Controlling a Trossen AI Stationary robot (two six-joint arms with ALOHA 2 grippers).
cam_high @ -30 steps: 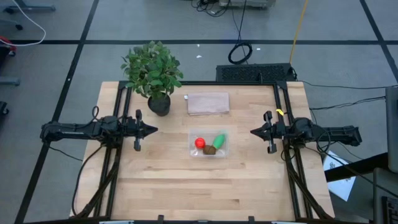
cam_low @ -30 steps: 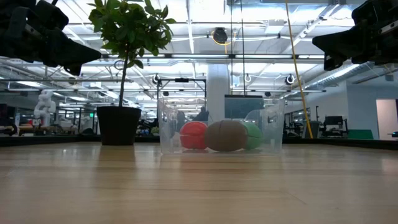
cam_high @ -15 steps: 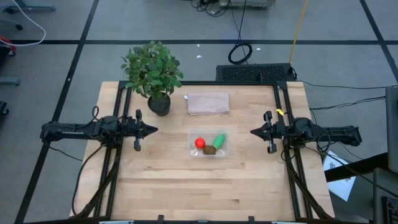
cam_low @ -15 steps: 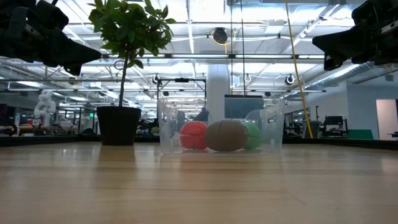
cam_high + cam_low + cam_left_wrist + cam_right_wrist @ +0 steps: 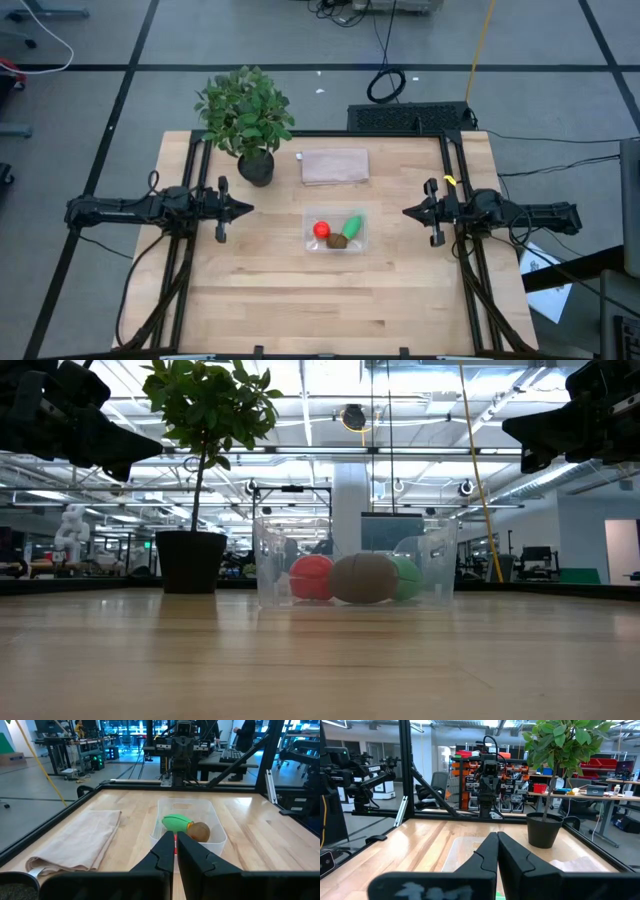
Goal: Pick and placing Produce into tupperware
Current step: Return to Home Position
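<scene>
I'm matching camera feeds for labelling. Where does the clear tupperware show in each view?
High view: tupperware at table centre, between left gripper and right gripper.
Low view: tupperware at centre, right of the potted plant.
Left wrist view: tupperware just beyond the left gripper.
Right wrist view: tupperware faint, partly hidden by the right gripper.
Shared landmark: the potted plant, plain in high, low and right wrist views.

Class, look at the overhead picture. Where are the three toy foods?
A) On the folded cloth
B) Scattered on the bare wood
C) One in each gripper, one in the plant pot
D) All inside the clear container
D: the red piece, the green piece and the brown piece all lie inside the clear container, while the left gripper and the right gripper hang empty at the table's sides.
</scene>
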